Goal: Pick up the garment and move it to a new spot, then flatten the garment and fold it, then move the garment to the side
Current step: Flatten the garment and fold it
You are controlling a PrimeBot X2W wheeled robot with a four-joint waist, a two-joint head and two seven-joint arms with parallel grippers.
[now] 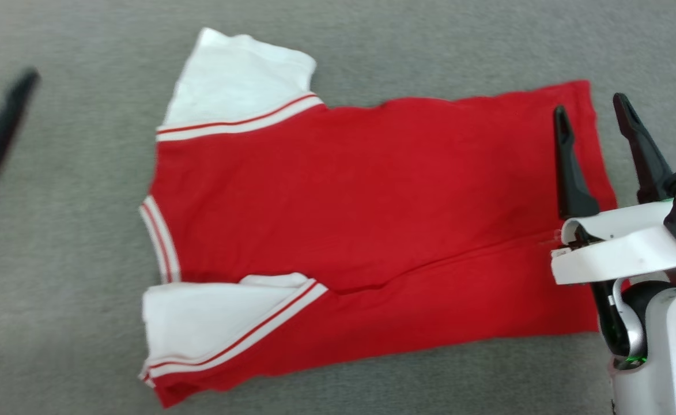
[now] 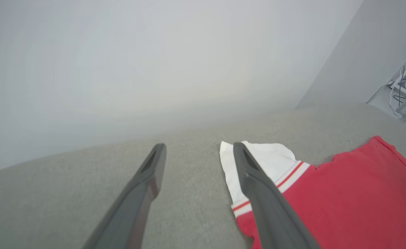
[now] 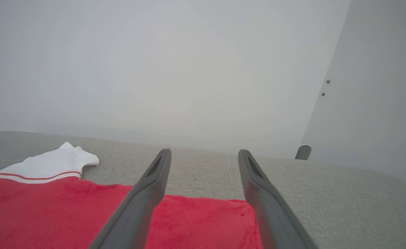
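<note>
Seemingly a test lab: bare pale walls [image 3: 189, 69], grey cloth-covered tabletop [image 1: 72, 300], cabled equipment [image 2: 405, 86] beyond its edge.

A grey, felt-like fabric surface [image 1: 430, 46] carries everything in the scene. Directly on it lies a red jersey-style shirt with white sleeves and white-and-red striped trim [image 1: 361, 219], spread out plain side up with its collar to the left and its hem to the right. A long crease runs along its near side.
</note>
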